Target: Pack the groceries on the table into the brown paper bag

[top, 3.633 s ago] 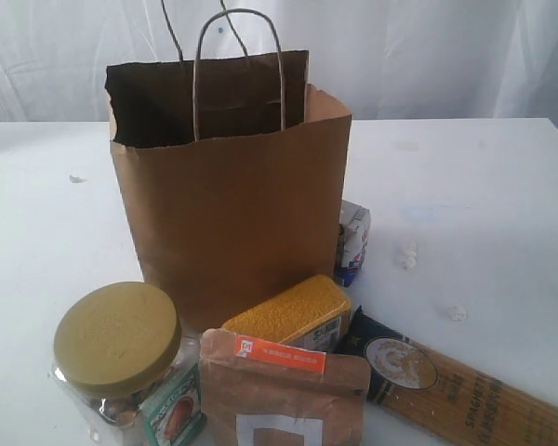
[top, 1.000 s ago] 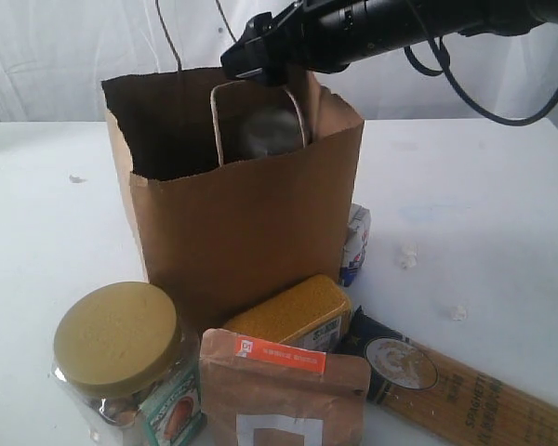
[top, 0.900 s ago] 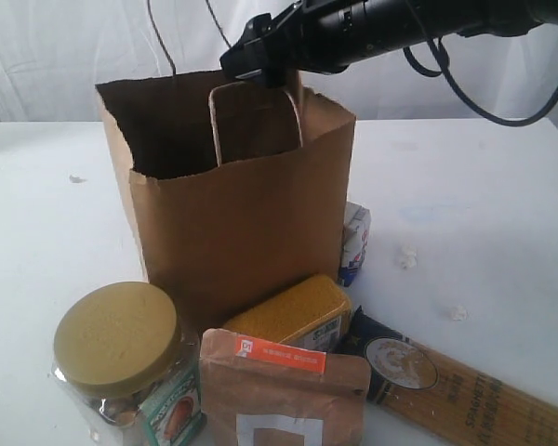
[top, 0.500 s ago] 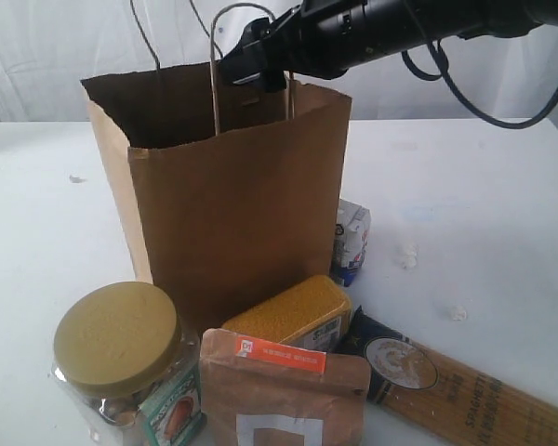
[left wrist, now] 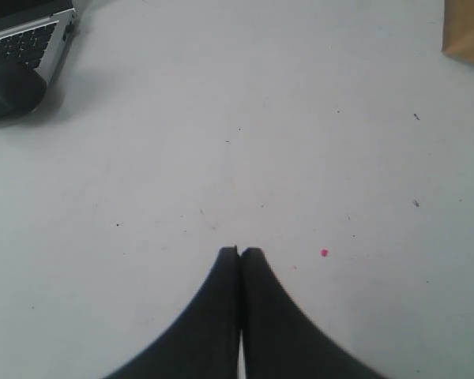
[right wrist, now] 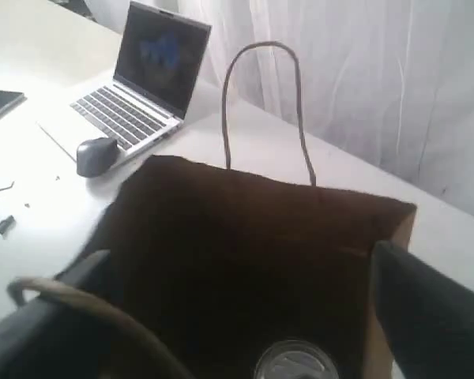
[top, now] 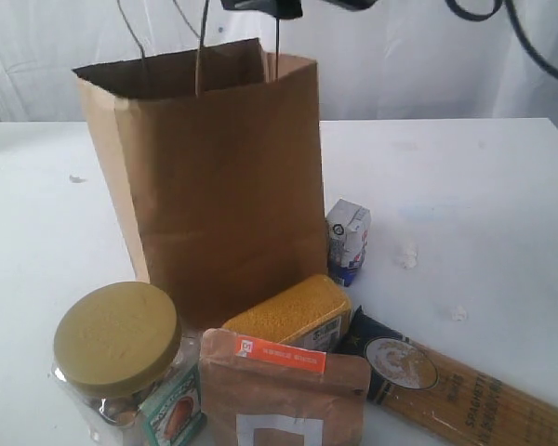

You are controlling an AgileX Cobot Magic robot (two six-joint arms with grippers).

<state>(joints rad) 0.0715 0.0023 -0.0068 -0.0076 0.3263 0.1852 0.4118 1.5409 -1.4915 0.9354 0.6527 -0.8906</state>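
Brown paper bag (top: 214,186) | right wrist: can (right wrist: 295,365) inside | exterior: hidden

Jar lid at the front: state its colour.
The jar lid is olive-yellow; the exterior view shows it best.

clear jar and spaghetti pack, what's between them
The brown pouch with orange label, with the yellow-grain bottle just behind it, shown in the exterior view.
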